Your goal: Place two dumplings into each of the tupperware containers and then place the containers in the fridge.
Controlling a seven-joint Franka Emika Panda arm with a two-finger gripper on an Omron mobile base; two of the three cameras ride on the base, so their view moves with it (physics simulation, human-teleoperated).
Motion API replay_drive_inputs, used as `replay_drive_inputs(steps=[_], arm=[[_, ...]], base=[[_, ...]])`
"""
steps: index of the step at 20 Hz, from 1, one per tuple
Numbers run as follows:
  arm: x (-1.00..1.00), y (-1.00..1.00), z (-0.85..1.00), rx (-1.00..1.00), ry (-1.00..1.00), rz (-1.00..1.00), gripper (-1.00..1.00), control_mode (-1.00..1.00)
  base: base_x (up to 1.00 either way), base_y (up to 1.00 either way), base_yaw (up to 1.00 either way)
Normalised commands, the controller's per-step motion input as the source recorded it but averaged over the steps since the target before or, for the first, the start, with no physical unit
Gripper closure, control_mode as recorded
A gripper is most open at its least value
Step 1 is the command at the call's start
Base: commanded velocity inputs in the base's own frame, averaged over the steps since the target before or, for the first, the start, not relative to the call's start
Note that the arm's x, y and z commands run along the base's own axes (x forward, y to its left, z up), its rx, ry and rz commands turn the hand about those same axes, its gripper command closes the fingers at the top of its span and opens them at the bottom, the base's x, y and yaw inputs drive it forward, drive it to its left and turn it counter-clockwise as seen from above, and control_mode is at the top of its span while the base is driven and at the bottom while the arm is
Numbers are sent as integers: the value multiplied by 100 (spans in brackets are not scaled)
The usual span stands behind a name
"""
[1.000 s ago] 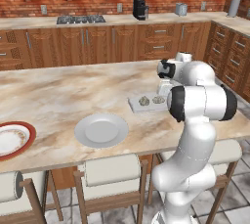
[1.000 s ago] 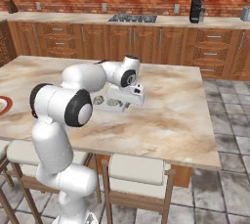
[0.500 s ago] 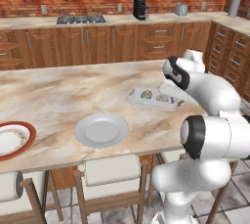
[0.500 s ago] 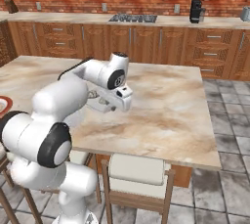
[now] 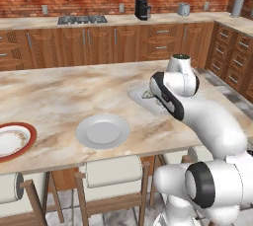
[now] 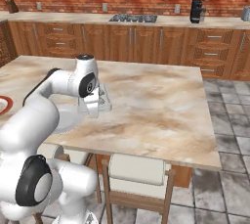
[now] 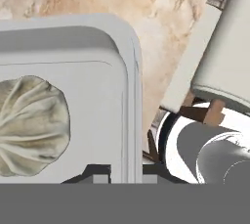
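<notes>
A pale whitish-grey tupperware container (image 7: 97, 47) fills the left of the hand view, with one beige dumpling (image 7: 29, 125) lying in it. My gripper (image 7: 124, 174) is shut on the container's side wall, one fingertip inside the rim and one outside. In the left base view the container (image 5: 140, 94) lies low over the marble island counter (image 5: 59, 92), half hidden behind my hand; whether it touches the counter I cannot tell. The right base view shows the container (image 6: 103, 98) just behind my hand. The fridge is out of view.
A round pale grey plate (image 5: 103, 131) lies near the island's front edge, and a red-rimmed plate (image 5: 12, 138) at its left. Stools (image 5: 112, 170) stand under the front edge. A stool seat (image 7: 224, 47) shows past the counter edge in the hand view.
My arm has swung its elbow around while the hand stayed on the container. The container has shifted slightly to the left over the counter.
</notes>
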Motion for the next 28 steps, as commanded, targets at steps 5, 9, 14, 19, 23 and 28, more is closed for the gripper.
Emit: replay_drive_inputs(steps=[5, 9, 14, 19, 23, 28], arm=[[-88, 5, 61, 2, 10, -50, 100, -100], [-95, -4, 58, 2, 6, -34, 100, -100], [-57, 3, 42, -2, -3, -11, 100, -100], [-28, 2, 37, -4, -13, 0, 100, -100], [-81, -8, 40, 0, 2, 8, 100, -100], [-77, -9, 29, 0, 5, 7, 100, -100]], base=[[0, 0, 0], [0, 0, 0], [0, 0, 0], [0, 0, 0], [0, 0, 0], [0, 0, 0]])
